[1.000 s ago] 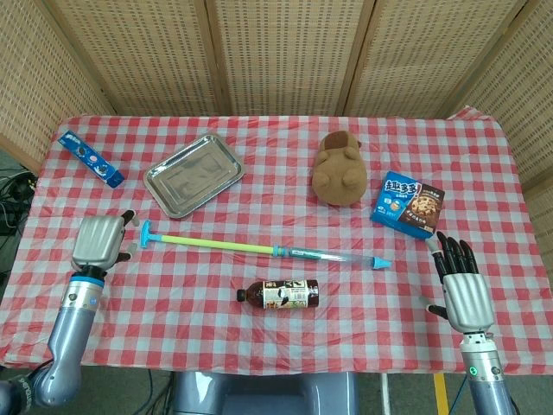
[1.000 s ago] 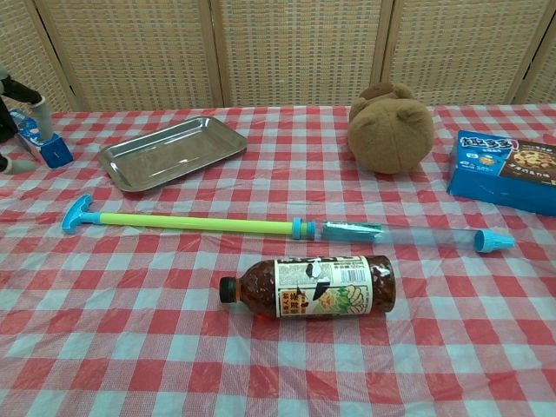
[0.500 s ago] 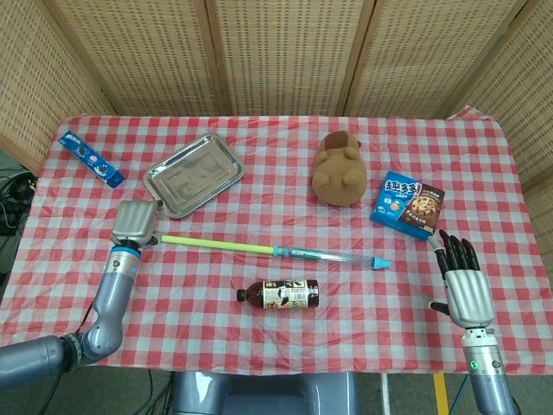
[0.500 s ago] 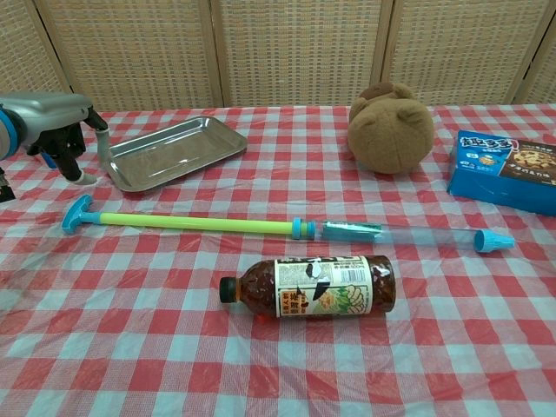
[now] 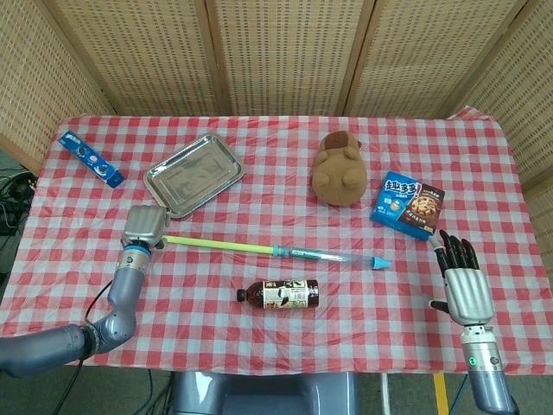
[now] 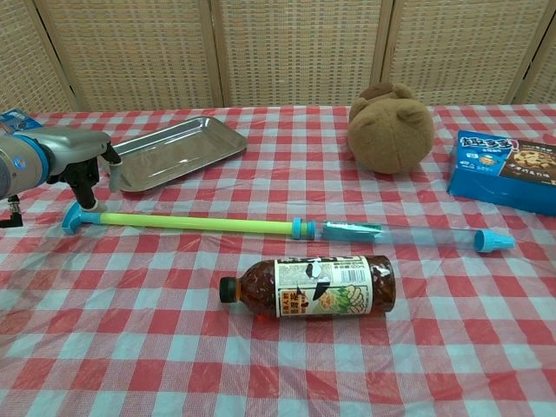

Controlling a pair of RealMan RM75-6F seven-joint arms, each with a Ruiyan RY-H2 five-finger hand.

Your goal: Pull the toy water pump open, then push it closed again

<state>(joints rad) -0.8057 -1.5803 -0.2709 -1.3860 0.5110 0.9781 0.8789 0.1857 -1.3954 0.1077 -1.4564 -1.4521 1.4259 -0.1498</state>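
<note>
The toy water pump [image 5: 276, 251] lies pulled out across the middle of the table: a yellow-green rod, a clear barrel and a blue tip at the right. In the chest view the pump [image 6: 295, 228] ends at the left in a blue T-handle [image 6: 75, 217]. My left hand [image 5: 144, 226] hangs right over that handle and hides it in the head view. From the chest, the left hand [image 6: 74, 161] points its fingers down at the handle without being closed around it. My right hand [image 5: 465, 285] hovers at the table's front right edge, fingers spread and holding nothing.
A brown tea bottle [image 5: 279, 293] lies on its side just in front of the pump. Behind the left hand sits a steel tray [image 5: 193, 175]. A brown plush toy [image 5: 339, 169] and a blue cookie box [image 5: 407, 205] are at the right, a blue packet [image 5: 90, 158] at the far left.
My left hand has swung in from the table's left edge to just over the pump's handle. The pump has not moved. The right hand has sunk slightly.
</note>
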